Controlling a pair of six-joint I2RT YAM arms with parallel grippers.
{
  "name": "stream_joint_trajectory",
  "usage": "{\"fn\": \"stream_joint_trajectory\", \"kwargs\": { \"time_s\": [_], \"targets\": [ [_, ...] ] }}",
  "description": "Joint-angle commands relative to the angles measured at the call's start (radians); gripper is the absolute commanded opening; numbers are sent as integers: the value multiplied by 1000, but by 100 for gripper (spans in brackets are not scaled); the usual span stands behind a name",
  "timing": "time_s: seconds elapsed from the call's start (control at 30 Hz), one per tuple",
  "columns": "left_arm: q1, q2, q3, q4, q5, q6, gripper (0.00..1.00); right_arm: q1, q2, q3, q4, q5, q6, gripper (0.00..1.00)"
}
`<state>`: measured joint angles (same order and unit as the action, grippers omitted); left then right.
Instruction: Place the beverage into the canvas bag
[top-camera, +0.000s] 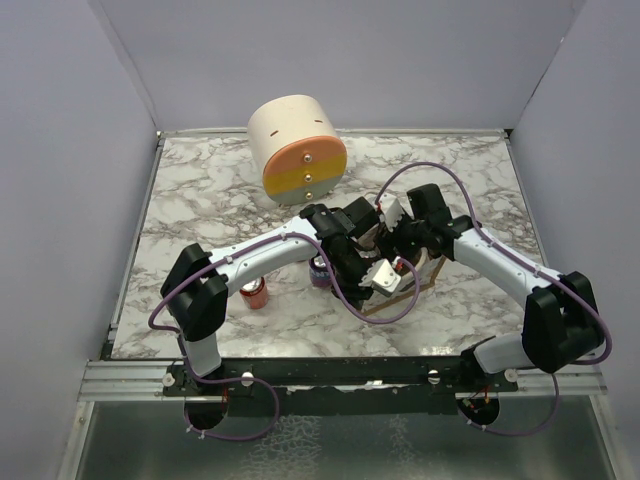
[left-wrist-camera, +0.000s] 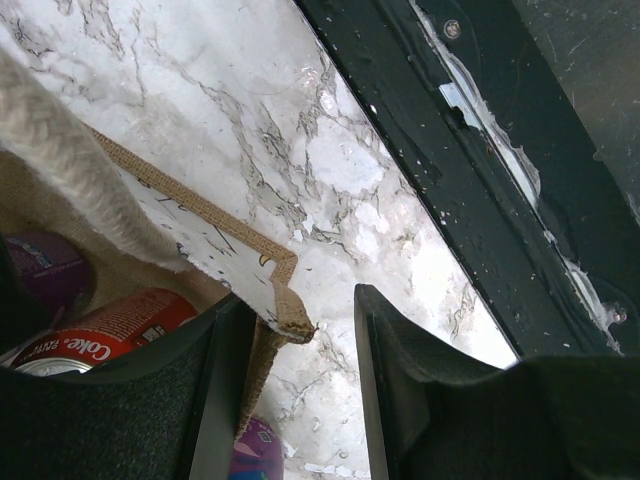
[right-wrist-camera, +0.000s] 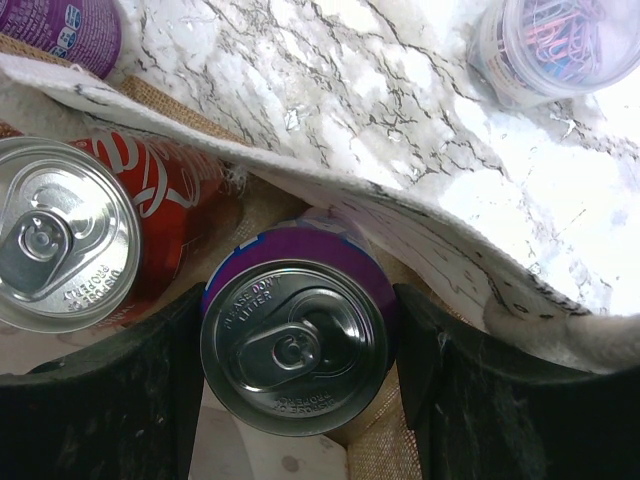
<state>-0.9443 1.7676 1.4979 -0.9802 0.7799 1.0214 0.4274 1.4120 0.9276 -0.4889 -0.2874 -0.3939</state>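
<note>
1. Top view: the left arm (top-camera: 270, 250) and the right arm (top-camera: 500, 262) both reach to the middle of the marble tabletop (top-camera: 200, 190). They meet over the canvas bag (top-camera: 405, 298), of which a tan-brown edge and part of the pale side show beneath them.
2. A cream cylinder (top-camera: 297, 150) with an orange-yellow face stands at the far centre. A loose red can (top-camera: 253, 293) stands on the near left, with a second purple can (top-camera: 320, 272) just to its right, left of the bag. The jaws are hidden in this view.
3. Left wrist view: the left jaws stand partly apart. The bag's burlap-trimmed corner lies between them, close against one finger, and bare marble shows between it and the other. Nothing is clamped.
4. A cream rope handle (left-wrist-camera: 70, 170) crosses the bag's mouth, and a Coke can (left-wrist-camera: 110, 320) lies inside.
5. Right wrist view: the right jaws are closed on the purple beverage can (right-wrist-camera: 295, 345), a finger against each side. The can is upright inside the bag's mouth, just beside the Coke can.
6. Beyond the bag's rim, a clear tub of paper clips (right-wrist-camera: 560, 40) stands on the marble.
</note>
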Motion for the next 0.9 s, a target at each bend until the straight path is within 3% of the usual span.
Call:
{"fn": "stream_joint_trajectory", "kwargs": {
  "time_s": [0.0, 0.13, 0.4, 0.87],
  "targets": [
    [-2, 9, 12, -24, 7, 15, 47, 4, 23, -20, 96, 13, 6, 52],
    [-2, 6, 12, -23, 7, 15, 47, 4, 3, -23, 99, 8, 4, 53],
    [-2, 6, 9, -27, 13, 23, 47, 4, -54, -10, 136, 15, 23, 39],
    [-7, 21, 21, -52, 37, 47, 46, 3, -43, 32, 158, 31, 88, 34]
  ]
}}
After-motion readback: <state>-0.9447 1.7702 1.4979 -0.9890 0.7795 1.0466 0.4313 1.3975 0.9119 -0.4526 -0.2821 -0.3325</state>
